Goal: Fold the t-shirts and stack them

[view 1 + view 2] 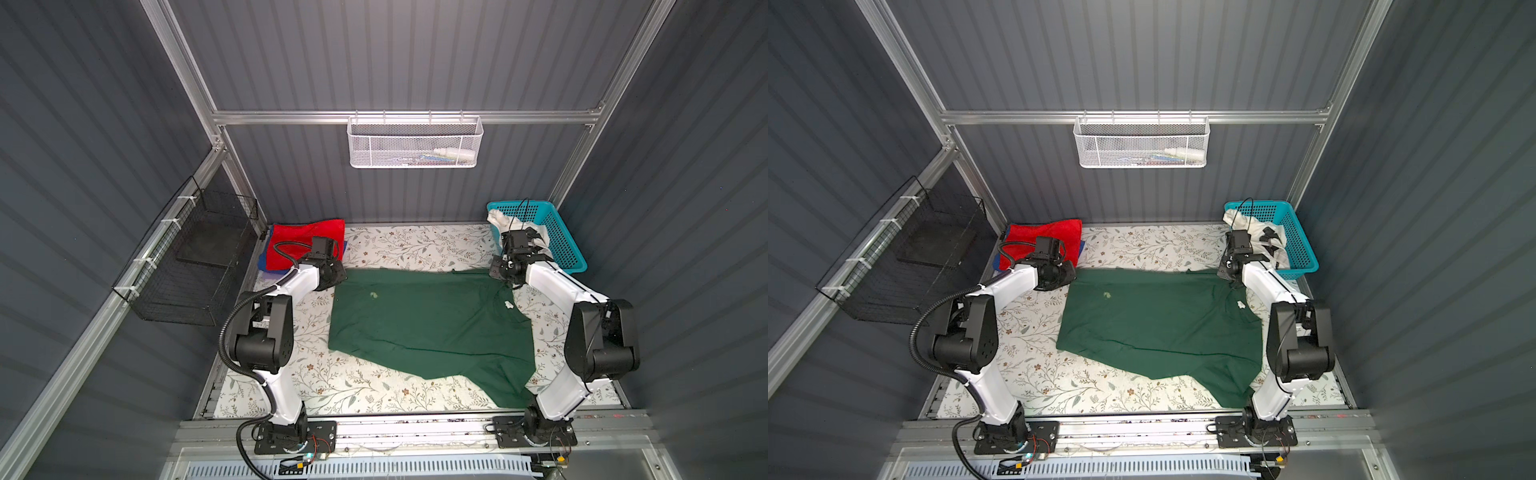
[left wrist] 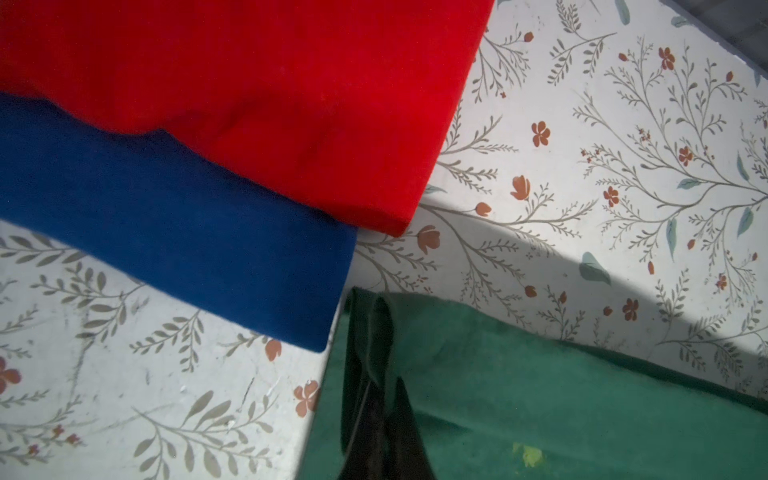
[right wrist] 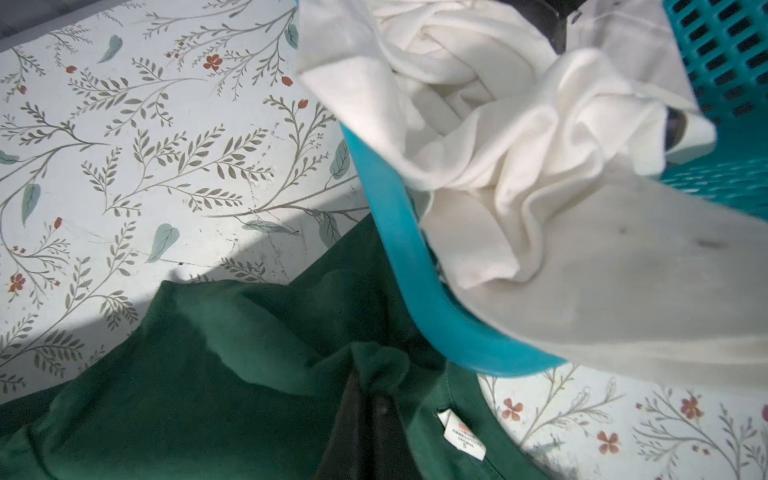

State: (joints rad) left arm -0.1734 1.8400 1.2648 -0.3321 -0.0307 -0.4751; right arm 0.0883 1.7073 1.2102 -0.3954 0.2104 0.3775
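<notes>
Far left, the folded red t-shirt (image 1: 307, 237) sits on the blue t-shirt (image 2: 166, 232). My left gripper (image 2: 376, 399) is clamped on a far corner of the green t-shirt (image 1: 428, 328), which lies spread mid-table. My right gripper (image 3: 365, 395) pinches the far corner by its collar. The white t-shirt (image 3: 519, 145) lies in the turquoise basket (image 1: 540, 204). I judge the green one's first fold is next, which means carrying both corners toward me evenly.

Left claw (image 2: 376, 399) and right claw (image 3: 370, 399) both reached far forward, low, jaws pinched tight.

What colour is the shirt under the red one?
A royal blue shirt, clearest in the left wrist view.
</notes>
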